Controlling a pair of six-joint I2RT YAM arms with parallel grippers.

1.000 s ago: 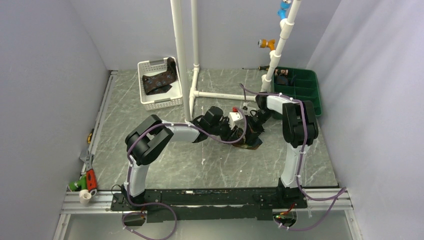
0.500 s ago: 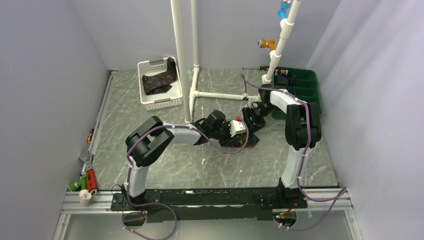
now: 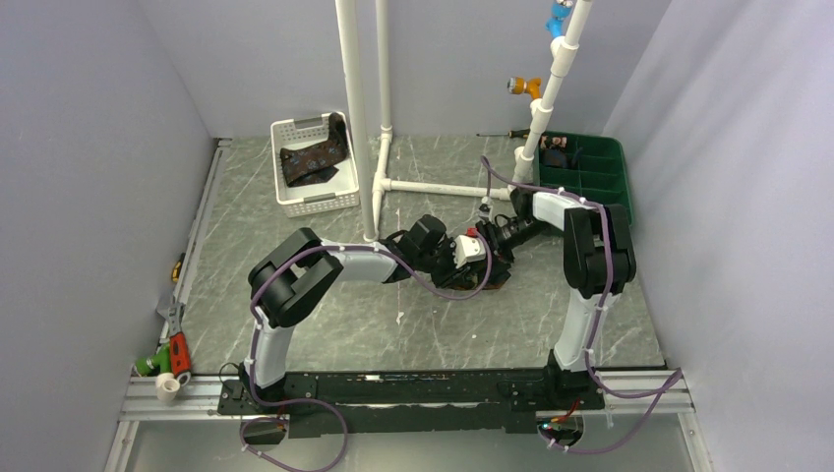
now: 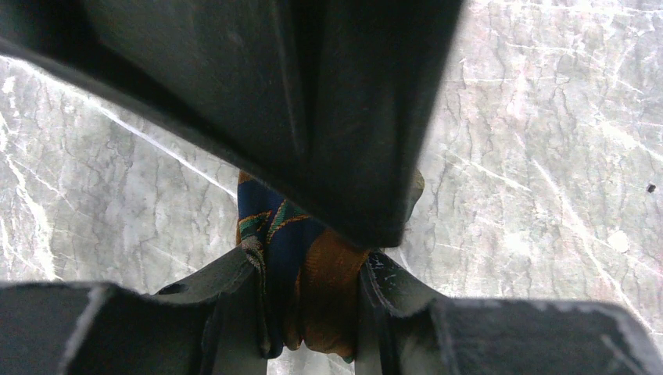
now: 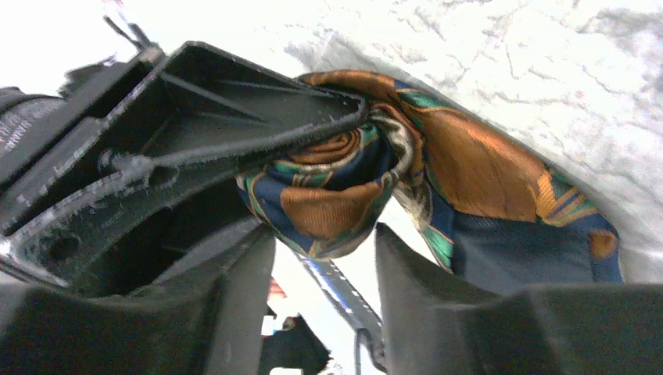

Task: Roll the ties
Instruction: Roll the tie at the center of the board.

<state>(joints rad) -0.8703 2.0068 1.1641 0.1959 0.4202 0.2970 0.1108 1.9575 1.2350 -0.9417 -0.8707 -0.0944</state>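
A rolled tie (image 5: pixel 336 195), mottled orange, navy and teal, sits mid-table (image 3: pixel 499 279). My left gripper (image 4: pixel 311 264) is shut on the roll, fabric (image 4: pixel 328 289) pinched between both fingers. In the right wrist view the left gripper's black finger (image 5: pixel 234 117) presses on the coil, and the tie's loose tail (image 5: pixel 500 180) lies on the table beside it. My right gripper (image 5: pixel 324 234) stands open, its jaws apart just below the roll's end and gripping nothing. Another dark patterned tie (image 3: pixel 317 161) lies in the white basket (image 3: pixel 295 202).
A white pipe frame (image 3: pixel 356 118) stands just behind the grippers, with a floor bar (image 3: pixel 433 187). A green bin (image 3: pixel 598 177) sits at the back right. Hand tools (image 3: pixel 172 349) lie at the table's left edge. An orange fitting (image 3: pixel 524 87) hangs on the right pipe.
My right gripper has opened beside the roll. The left gripper keeps its grip on the roll.
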